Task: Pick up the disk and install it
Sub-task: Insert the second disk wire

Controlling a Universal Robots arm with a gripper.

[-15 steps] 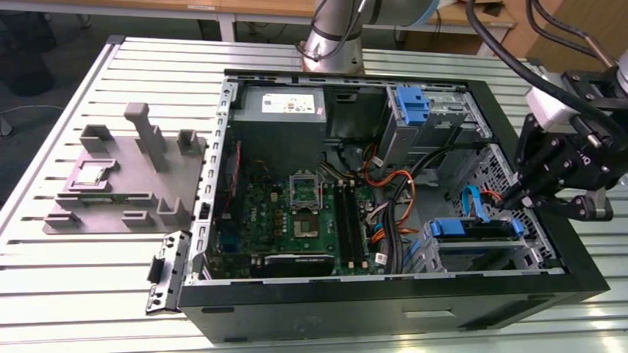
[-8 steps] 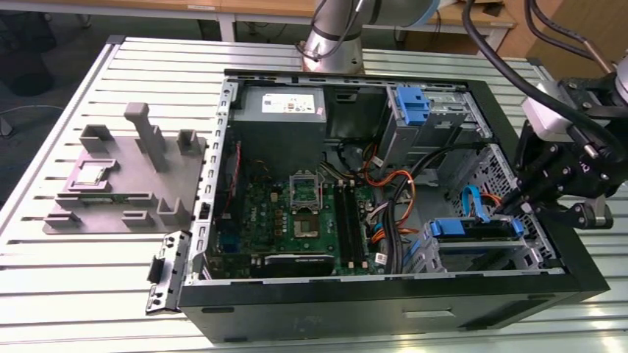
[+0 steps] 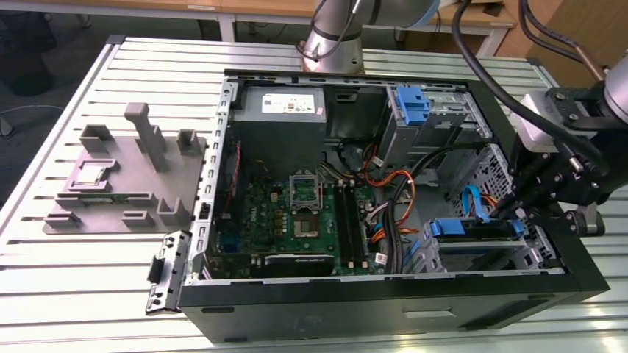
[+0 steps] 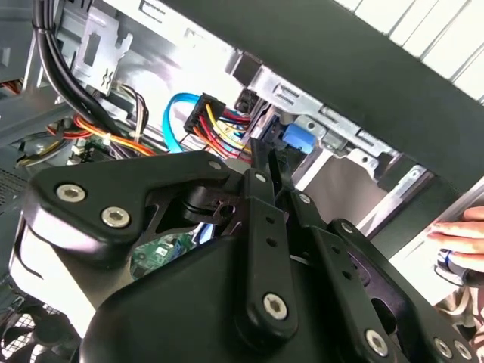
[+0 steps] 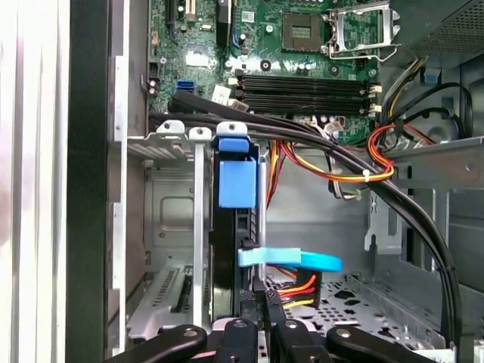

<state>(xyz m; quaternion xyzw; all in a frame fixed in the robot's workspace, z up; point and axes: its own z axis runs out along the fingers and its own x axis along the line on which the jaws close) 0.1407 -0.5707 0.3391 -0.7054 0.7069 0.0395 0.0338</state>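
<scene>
1. The gripper (image 3: 518, 218) hangs at the right of the exterior view, inside the open computer case (image 3: 393, 301).
2. Its fingers (image 5: 257, 302) are nearly shut beside the disk (image 5: 236, 227).
3. The disk stands edge-on in the drive cage (image 5: 162, 227), lower centre of the first wrist view.

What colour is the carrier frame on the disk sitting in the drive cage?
Blue, clearest in the first wrist view, on the disk standing in the metal drive cage.
</scene>
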